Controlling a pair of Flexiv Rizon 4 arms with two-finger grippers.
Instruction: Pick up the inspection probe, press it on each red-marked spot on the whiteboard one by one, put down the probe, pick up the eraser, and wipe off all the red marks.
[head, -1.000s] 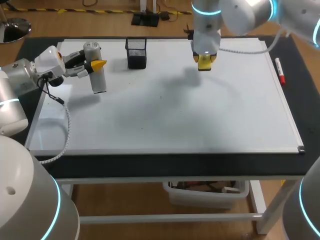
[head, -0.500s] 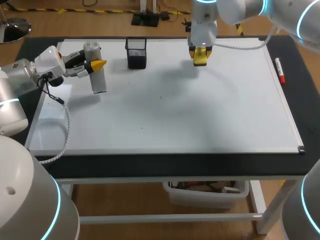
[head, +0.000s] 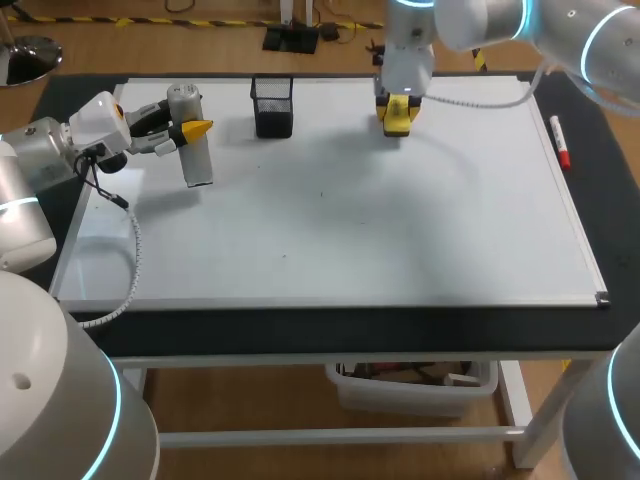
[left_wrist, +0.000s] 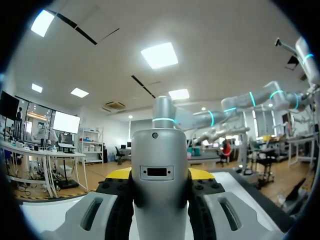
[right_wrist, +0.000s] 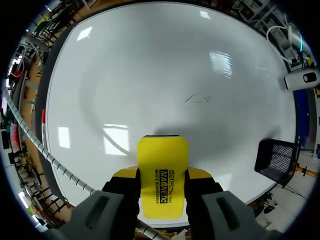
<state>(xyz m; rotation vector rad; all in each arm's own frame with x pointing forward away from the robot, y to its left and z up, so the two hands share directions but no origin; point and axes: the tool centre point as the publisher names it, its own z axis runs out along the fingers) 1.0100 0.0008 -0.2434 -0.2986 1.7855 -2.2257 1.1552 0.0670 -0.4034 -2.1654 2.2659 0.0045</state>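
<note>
The grey cylindrical inspection probe (head: 194, 150) hangs over the whiteboard's (head: 400, 230) left part, with my left gripper (head: 195, 130) shut on it; in the left wrist view the probe (left_wrist: 160, 150) stands up between the yellow tips. Near the board's far edge, right of the middle, my right gripper (head: 397, 108) is shut on the yellow eraser (head: 398, 120). From the right wrist the eraser (right_wrist: 162, 160) sticks out ahead of the gripper (right_wrist: 162, 175), just over the white surface (right_wrist: 150, 75). No red marks show on the board, only faint dark specks (right_wrist: 197, 98) near its middle.
A black mesh pen holder (head: 272, 105) stands at the board's far edge between the two grippers. A red marker (head: 561, 143) lies on the dark mat beside the board's right edge. The left arm's cable (head: 125, 260) droops over the board's left edge.
My right gripper has carried the eraser toward the board's far edge and a little left. The left arm and probe have stayed put.
</note>
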